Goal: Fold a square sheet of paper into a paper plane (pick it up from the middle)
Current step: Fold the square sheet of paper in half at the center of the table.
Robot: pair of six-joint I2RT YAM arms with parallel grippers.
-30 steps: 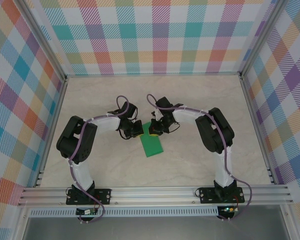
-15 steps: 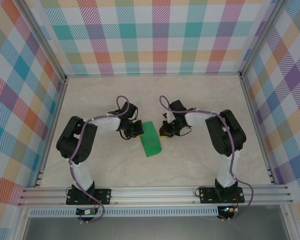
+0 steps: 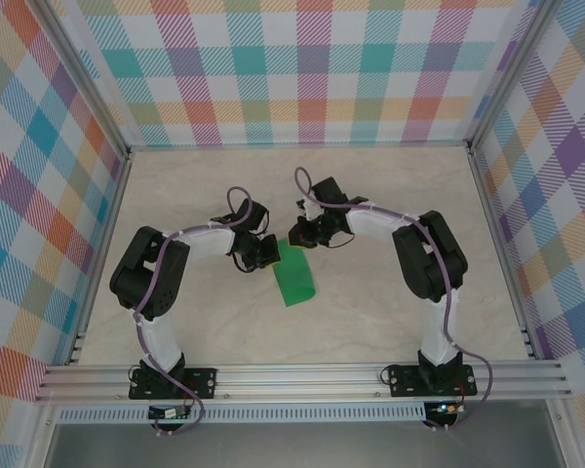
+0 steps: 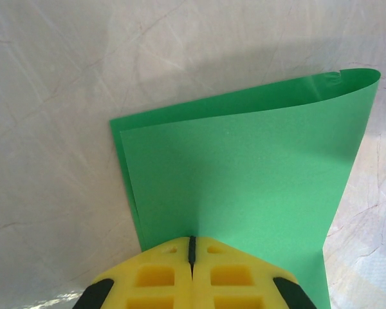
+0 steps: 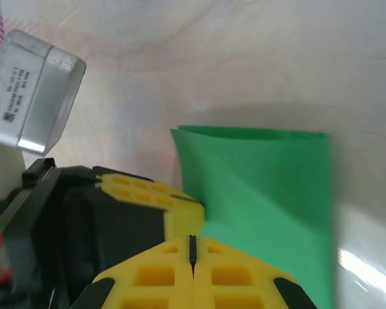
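Setting: pale marbled tabletop (image 3: pixel 390 322), plaid walls (image 3: pixel 302 68). Item: bright-green square paper sheet (image 3: pixel 294 276), folded double, centre of top view, upper layer bowed. Grips: left gripper (image 3: pixel 264 252) clenched on sheet's left edge; right gripper (image 3: pixel 300 235) fingers pressed together at sheet's upper corner, contact unclear.

The 2 arms bend inward; left gripper (image 3: pixel 264 253) clamps the square sheet of paper (image 3: pixel 294 277), right gripper (image 3: pixel 299 235) nearby, fingers pressed together
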